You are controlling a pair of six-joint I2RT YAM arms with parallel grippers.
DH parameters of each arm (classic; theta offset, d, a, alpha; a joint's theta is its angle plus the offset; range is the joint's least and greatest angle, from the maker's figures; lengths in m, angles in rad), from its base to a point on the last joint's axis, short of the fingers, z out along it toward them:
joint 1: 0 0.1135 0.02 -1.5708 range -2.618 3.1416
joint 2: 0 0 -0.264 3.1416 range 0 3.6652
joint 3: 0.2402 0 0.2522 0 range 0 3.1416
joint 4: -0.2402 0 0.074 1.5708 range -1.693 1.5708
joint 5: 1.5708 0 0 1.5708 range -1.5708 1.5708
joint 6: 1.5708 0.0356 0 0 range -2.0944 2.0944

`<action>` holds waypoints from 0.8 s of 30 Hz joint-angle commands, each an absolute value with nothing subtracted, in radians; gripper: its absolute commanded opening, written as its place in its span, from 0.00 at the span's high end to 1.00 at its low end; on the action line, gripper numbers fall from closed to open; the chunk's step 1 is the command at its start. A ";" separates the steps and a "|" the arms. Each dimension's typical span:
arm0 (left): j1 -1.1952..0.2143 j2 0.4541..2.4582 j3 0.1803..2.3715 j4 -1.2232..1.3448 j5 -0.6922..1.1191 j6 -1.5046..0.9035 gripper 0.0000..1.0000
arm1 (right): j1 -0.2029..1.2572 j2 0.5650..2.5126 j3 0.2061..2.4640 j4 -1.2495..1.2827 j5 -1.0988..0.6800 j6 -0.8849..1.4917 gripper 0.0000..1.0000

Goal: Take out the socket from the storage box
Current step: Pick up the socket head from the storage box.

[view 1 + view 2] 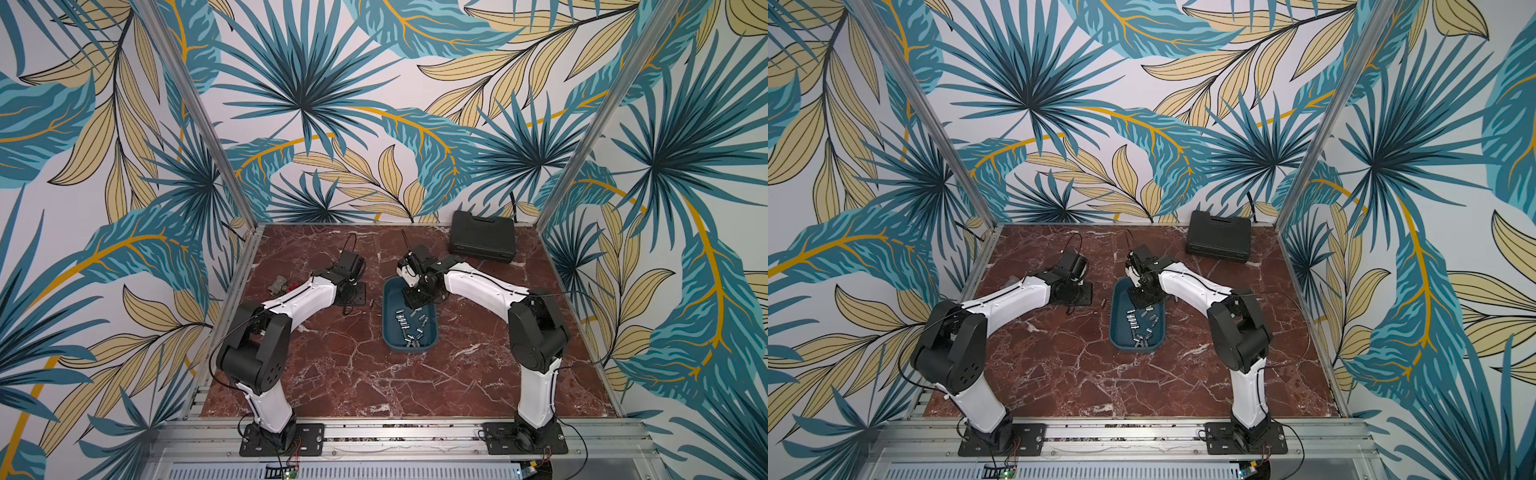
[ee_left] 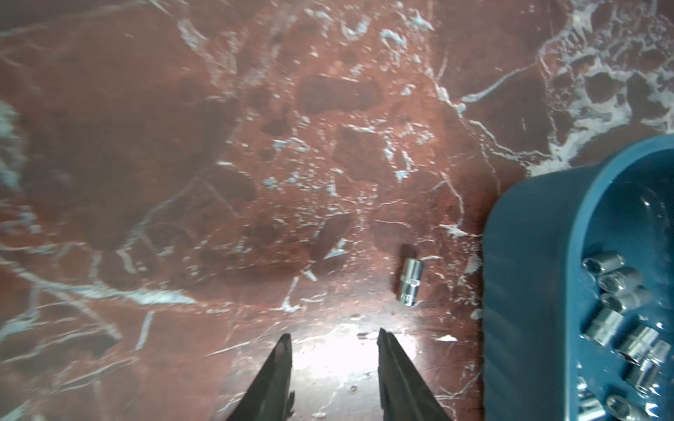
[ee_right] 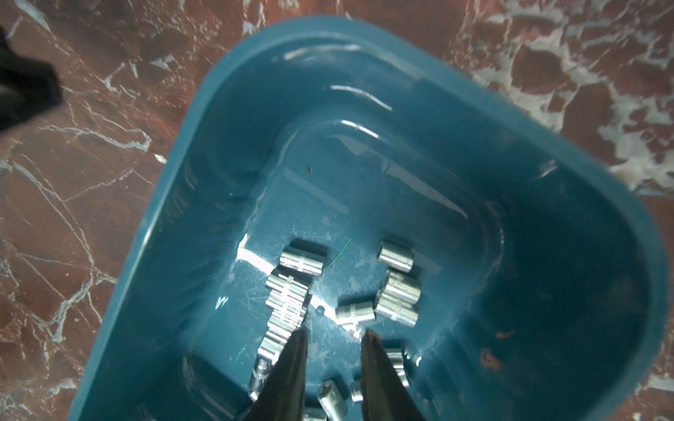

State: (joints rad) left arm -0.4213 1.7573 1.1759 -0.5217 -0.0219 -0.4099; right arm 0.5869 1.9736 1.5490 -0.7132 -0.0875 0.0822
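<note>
Surface [image 1: 332, 374]: red marble with white veins.

Storage box [image 1: 409, 350] [image 1: 1136, 348]: teal, lidless, standing slightly right of the surface's centre, its long sides running from the near edge toward the far edge. The outer wall shows in the left wrist view [image 2: 529, 291] and the inner wall in the right wrist view [image 3: 226, 182].

Sockets [image 1: 405, 326] [image 3: 288, 291]: a chrome batch lying on their sides on the box floor, gathered in the middle and the near half. Several touch each other in a row. The far end of the box floor is bare.

Loose socket [image 2: 411, 280] [image 1: 372, 302] [image 1: 1103, 304]: one chrome piece lying on its side on the marble, outside the box. It is just beside the left wall at the far half and not touching it.

Left gripper [image 2: 333, 333]: low over the marble to the left of the box. The jaws are parted with only bare marble between them, so nothing is held. The loose socket lies near its tips, off to the box side.

Right gripper [image 3: 335, 331] [image 1: 413, 299]: inside the box outline at the far half, pointing down at the batch. The jaws are parted with blue floor visible between the tips, and nothing is gripped. The sockets lie close on both sides of the tips.

Tool case [image 1: 482, 236] [image 1: 1219, 236]: black, closed, at the far right corner, well apart from the box.
</note>
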 commanded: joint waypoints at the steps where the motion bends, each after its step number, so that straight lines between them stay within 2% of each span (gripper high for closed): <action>1: -0.455 1.831 1.259 -0.507 0.023 -0.375 0.57 | 0.588 1.998 1.567 -0.719 -0.097 0.057 0.72; 14: -0.496 1.992 1.371 -0.553 -0.018 -0.355 0.57 | 0.588 2.028 1.575 -0.724 -0.099 0.043 0.71; 24: -0.503 2.009 1.354 -0.571 -0.118 -0.377 0.65 | 0.590 2.025 1.559 -0.700 -0.151 0.001 0.71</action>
State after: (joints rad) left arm -0.5018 1.9949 1.3491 -0.5415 -0.0658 -0.3691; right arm 0.5869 2.0201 1.5715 -0.7067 -0.1158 0.0364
